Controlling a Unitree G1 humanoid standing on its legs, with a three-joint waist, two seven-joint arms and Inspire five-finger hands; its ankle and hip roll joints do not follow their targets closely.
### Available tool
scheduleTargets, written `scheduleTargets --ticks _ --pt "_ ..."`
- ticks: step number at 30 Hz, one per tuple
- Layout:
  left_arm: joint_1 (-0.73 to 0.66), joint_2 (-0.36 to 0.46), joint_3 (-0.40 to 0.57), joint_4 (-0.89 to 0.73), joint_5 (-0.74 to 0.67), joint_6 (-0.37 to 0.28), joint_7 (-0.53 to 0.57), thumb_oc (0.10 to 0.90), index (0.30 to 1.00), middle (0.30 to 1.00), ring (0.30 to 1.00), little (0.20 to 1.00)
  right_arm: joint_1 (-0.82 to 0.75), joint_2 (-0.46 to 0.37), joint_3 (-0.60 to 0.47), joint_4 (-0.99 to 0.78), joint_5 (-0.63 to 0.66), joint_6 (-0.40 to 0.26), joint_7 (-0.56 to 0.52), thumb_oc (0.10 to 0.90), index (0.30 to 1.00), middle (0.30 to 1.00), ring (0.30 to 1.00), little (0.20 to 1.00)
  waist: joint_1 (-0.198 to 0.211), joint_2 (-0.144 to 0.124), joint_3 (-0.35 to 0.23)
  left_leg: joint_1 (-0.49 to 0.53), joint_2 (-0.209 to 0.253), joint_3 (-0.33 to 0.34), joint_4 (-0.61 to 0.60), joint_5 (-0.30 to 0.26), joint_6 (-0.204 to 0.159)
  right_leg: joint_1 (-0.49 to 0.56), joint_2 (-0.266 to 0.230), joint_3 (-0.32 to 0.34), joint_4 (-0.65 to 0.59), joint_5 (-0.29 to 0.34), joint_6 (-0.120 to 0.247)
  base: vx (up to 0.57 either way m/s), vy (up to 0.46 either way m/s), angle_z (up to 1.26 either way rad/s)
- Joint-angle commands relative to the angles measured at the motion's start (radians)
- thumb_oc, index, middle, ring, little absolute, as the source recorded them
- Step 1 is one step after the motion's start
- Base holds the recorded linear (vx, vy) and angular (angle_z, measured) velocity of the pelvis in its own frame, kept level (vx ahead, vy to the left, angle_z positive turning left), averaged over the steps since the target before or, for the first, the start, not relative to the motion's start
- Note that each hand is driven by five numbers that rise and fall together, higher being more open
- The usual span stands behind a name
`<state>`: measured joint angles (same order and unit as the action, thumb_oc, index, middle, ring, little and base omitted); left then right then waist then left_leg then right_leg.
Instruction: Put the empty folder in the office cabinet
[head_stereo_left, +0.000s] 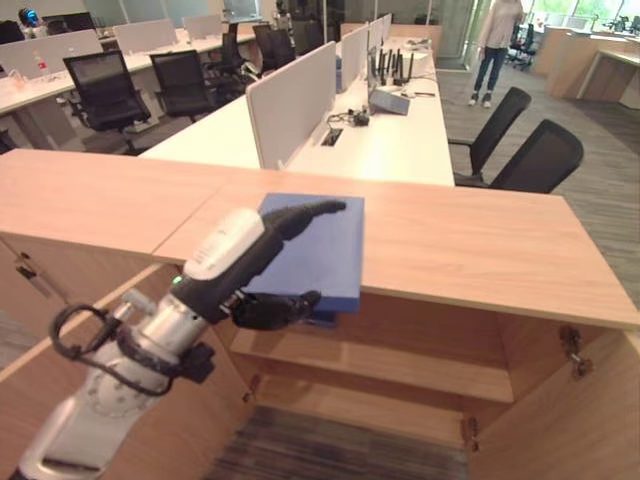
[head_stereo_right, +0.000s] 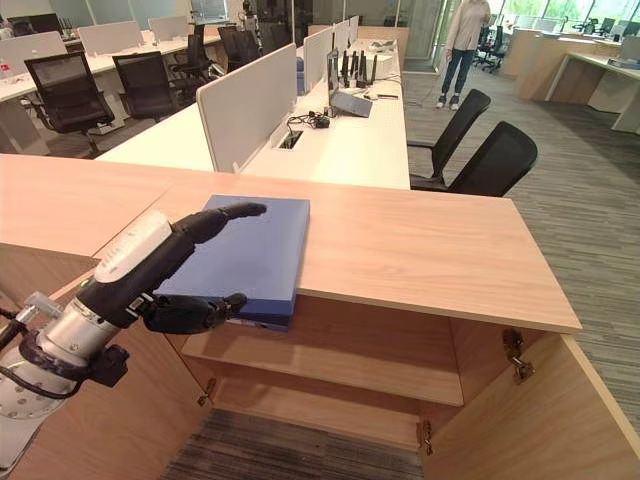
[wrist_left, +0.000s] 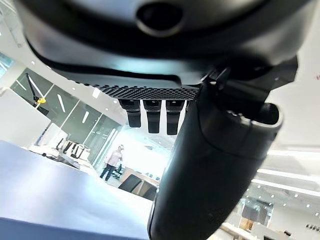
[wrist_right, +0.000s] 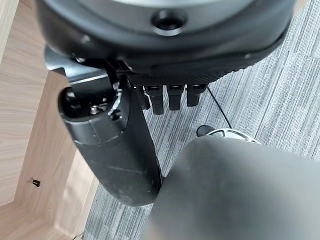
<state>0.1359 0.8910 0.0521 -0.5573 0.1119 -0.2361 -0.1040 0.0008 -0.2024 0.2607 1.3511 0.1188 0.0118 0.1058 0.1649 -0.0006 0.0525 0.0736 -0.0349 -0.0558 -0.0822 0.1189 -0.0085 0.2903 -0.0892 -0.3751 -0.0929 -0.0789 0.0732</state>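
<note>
The blue folder lies flat on the wooden cabinet top, its near edge jutting past the front lip over the open compartment. My left hand is open over the folder: the thumb is by that near edge and the fingers stretch out above the folder's top. In the left wrist view the blue folder surface spreads out past the thumb. Inside the cabinet a wooden shelf shows below the folder. My right hand hangs low over grey carpet beside the cabinet's wooden side, fingers straight and holding nothing.
The cabinet's right door stands open, and another wooden panel sits at the lower left. Behind the cabinet is a long white desk with partitions and black office chairs. A person stands far back.
</note>
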Motion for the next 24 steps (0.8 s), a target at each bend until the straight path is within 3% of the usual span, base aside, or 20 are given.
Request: scheduleTargets --ticks 1,8,24 --pt "-0.043 0.047 0.075 -0.02 0.092 -0.024 0.053 0.8 0.9 0.9 0.9 0.9 -0.045 0.042 0.062 0.043 -0.034 0.007 0.035 0.8 0.9 0.9 0.9 0.9 -0.016 -0.014 0.004 0.059 0.013 0.001 -0.005 -0.19 -0.016 -0.053 0.007 -0.016 0.006 0.009 0.015 0.0 0.0 0.0" --pt "-0.013 0.046 0.089 0.014 0.219 -0.022 0.061 0.8 0.9 0.9 0.9 0.9 -0.044 0.048 0.064 0.037 -0.044 0.007 0.033 0.8 0.9 0.9 0.9 0.9 -0.02 -0.015 0.004 0.058 0.013 0.003 -0.005 -0.192 -0.014 -0.057 0.008 -0.012 0.006 0.009 0.015 0.0 0.0 0.0" --pt "0.01 -0.016 0.075 0.107 0.366 -0.006 0.127 0.8 0.9 0.9 0.9 0.9 -0.039 0.048 0.059 0.031 -0.054 0.008 0.017 0.8 0.9 0.9 0.9 0.9 -0.038 -0.014 -0.002 0.063 0.013 0.016 -0.005 -0.197 -0.012 -0.057 0.007 0.001 0.006 0.009 0.012 0.0 0.001 -0.02"
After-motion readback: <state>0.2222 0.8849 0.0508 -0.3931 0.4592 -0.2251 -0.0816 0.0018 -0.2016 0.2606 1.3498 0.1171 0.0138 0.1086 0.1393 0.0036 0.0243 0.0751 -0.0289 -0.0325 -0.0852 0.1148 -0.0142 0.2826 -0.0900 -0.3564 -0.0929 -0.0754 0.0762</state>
